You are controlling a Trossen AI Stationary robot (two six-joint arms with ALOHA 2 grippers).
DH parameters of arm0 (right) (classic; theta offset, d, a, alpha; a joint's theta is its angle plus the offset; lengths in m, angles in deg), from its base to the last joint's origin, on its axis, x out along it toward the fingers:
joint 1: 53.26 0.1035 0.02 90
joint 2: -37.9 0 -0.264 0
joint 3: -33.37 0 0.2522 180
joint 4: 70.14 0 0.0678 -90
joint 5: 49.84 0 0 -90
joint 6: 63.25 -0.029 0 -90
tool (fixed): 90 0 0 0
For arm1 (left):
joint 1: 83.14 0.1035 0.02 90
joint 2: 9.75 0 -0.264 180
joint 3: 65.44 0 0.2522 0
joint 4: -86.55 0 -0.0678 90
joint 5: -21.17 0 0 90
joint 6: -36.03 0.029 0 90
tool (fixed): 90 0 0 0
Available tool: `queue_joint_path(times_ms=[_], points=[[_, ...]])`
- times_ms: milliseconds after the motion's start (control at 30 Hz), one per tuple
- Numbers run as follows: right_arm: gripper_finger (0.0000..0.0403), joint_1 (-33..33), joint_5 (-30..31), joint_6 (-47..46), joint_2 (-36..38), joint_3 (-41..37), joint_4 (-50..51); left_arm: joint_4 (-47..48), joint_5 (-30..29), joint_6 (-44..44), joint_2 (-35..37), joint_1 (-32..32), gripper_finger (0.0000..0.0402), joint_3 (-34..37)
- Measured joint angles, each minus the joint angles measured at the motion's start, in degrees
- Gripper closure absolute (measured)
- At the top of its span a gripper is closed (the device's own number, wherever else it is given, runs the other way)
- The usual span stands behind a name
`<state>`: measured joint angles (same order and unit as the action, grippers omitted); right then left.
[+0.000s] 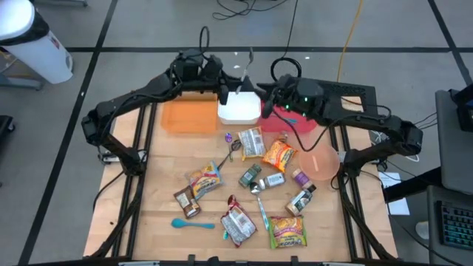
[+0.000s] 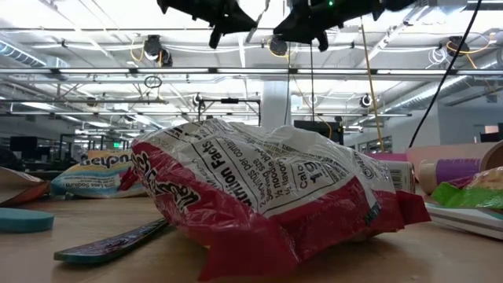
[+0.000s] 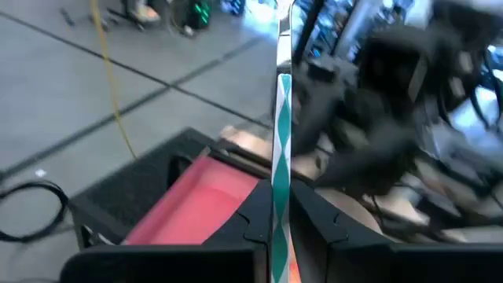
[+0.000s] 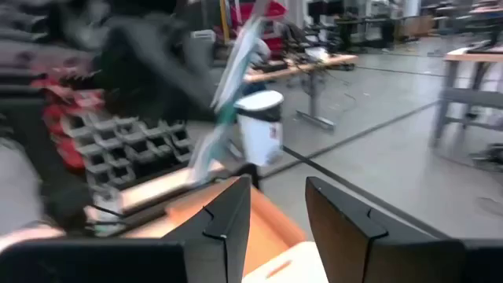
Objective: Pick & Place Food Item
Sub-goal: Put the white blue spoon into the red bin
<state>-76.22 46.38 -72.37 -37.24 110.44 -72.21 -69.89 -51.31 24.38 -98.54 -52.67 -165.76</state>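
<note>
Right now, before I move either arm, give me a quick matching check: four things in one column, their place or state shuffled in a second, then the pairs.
Things:
1. left gripper
2. right gripper
3. blue spoon
4. peach plate

Place or state:
A. lying just left of the red-and-white snack bag
B. open, nothing between the fingers
C. shut on a thin teal strip
D. at the table's right edge

Pairs: 1-C, 2-B, 3-A, 4-D
</note>
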Motion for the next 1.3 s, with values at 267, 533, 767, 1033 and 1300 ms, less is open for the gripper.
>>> queue_joint_path(times_ms=[267, 533, 767, 1033, 1300], points=[[0.0287, 5.12, 8.58, -6.63, 0.00, -11.90, -18.98, -4.58, -6.91, -0.52, -0.16, -3.33, 0.0381, 0.00], [0.0287, 9.24, 11.78, -3.91, 0.02, -14.51, -24.85, -9.60, -4.74, -0.56, -3.94, -7.26, 0.0382, 0.00], [0.0287, 9.72, 11.82, -3.64, 0.02, -14.51, -25.66, -11.85, -2.53, -1.38, -6.36, -8.25, 0.0374, 0.00], [0.0297, 9.72, 11.78, -4.17, 0.02, -14.51, -25.75, -12.04, -2.56, -1.16, -6.45, -8.82, 0.0381, 0.00], [0.0379, 9.70, 11.65, -4.94, 0.04, -14.51, -25.54, -11.63, -2.58, -1.37, -6.45, -8.75, 0.0369, 0.00]])
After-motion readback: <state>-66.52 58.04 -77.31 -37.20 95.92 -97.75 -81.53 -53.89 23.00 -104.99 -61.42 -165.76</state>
